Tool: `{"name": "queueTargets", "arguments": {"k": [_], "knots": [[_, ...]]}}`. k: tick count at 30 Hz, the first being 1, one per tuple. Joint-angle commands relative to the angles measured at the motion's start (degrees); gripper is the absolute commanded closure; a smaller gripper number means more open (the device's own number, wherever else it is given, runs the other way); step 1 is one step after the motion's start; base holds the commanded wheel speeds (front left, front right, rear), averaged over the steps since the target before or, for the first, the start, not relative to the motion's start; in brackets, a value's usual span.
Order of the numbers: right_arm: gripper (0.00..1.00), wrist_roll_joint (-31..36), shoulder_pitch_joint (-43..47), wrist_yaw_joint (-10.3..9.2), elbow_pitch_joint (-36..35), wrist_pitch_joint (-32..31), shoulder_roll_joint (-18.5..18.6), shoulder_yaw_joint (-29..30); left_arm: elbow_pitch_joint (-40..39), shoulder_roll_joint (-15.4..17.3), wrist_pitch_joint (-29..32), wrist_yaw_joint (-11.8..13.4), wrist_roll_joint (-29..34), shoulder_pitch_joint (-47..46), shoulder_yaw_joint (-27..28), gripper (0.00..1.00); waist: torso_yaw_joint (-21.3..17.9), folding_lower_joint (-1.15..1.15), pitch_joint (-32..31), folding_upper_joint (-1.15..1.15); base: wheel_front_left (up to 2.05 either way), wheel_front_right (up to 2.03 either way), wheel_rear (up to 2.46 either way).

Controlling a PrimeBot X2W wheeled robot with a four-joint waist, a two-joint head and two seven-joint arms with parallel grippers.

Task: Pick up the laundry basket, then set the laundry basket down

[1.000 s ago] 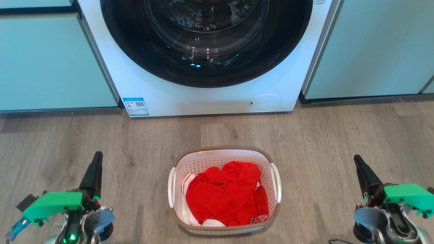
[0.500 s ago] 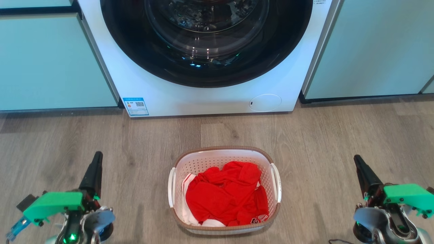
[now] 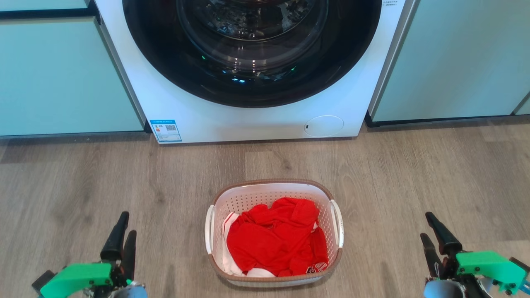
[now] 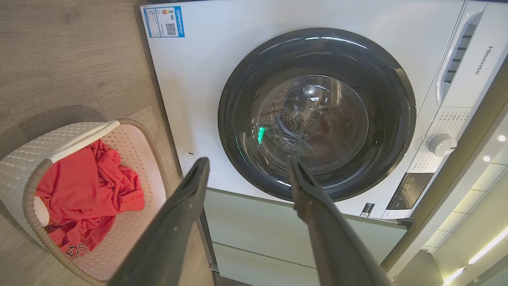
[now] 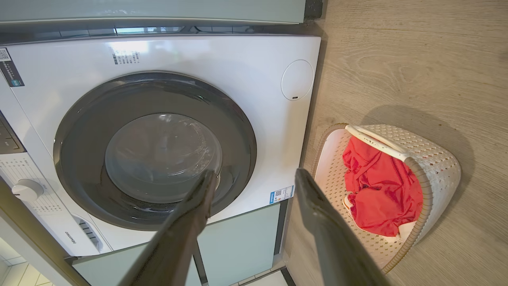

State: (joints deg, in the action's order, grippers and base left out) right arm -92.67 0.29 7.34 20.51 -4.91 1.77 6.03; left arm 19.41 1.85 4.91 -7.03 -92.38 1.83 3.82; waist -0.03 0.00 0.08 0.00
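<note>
The laundry basket [image 3: 273, 188] stands on the wood floor in front of the washer, white and perforated with a brown rim and white side handles, holding red clothes. It shows at the left in the left wrist view [image 4: 24, 159] and at the right in the right wrist view [image 5: 436, 159]. My left gripper [image 3: 125, 225] is at the lower left, well apart from the basket, open and empty [image 4: 246, 167]. Over at the lower right, my right gripper [image 3: 428, 227] is also apart from the basket, its fingers spread with nothing between them [image 5: 256, 178].
A white front-loading washer [image 3: 248, 120] with a dark round door stands straight ahead. Pale green cabinets [image 3: 62, 74] flank it on both sides. Bare floor lies between each gripper and the basket.
Both grippers have gone from shut to open and dropped lower in the head view. The basket has not moved.
</note>
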Motion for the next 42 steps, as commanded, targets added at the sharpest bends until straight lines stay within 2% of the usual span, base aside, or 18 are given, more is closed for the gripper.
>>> {"name": "queueTargets", "arguments": {"k": [1,12,24,42], "knots": [[0.00,1.0,-2.2,0.02,-2.1,0.6,0.3,-0.3,-2.3,0.6,-0.7,0.0,0.9,-2.5,-0.3,0.00,0.0,0.00,0.0,0.00,0.00,0.00,0.00],[0.00,6.0,-2.6,0.03,-3.2,2.5,0.3,-1.2,-4.2,0.6,-2.5,0.0,4.5,-2.4,-0.5,0.00,0.1,0.00,-0.1,0.00,0.00,0.00,0.00],[0.00,14.9,-3.0,0.05,-5.5,4.3,0.4,-2.9,-7.3,0.7,-4.4,1.2,12.8,-2.7,-1.3,0.00,0.2,0.00,-0.1,0.00,0.00,0.00,0.00],[0.00,33.7,-3.1,0.07,-9.1,7.5,0.6,-6.3,-11.7,0.8,-7.6,2.9,33.1,-2.5,-5.3,0.00,0.3,0.00,-0.1,0.00,0.00,0.00,0.00]]}}
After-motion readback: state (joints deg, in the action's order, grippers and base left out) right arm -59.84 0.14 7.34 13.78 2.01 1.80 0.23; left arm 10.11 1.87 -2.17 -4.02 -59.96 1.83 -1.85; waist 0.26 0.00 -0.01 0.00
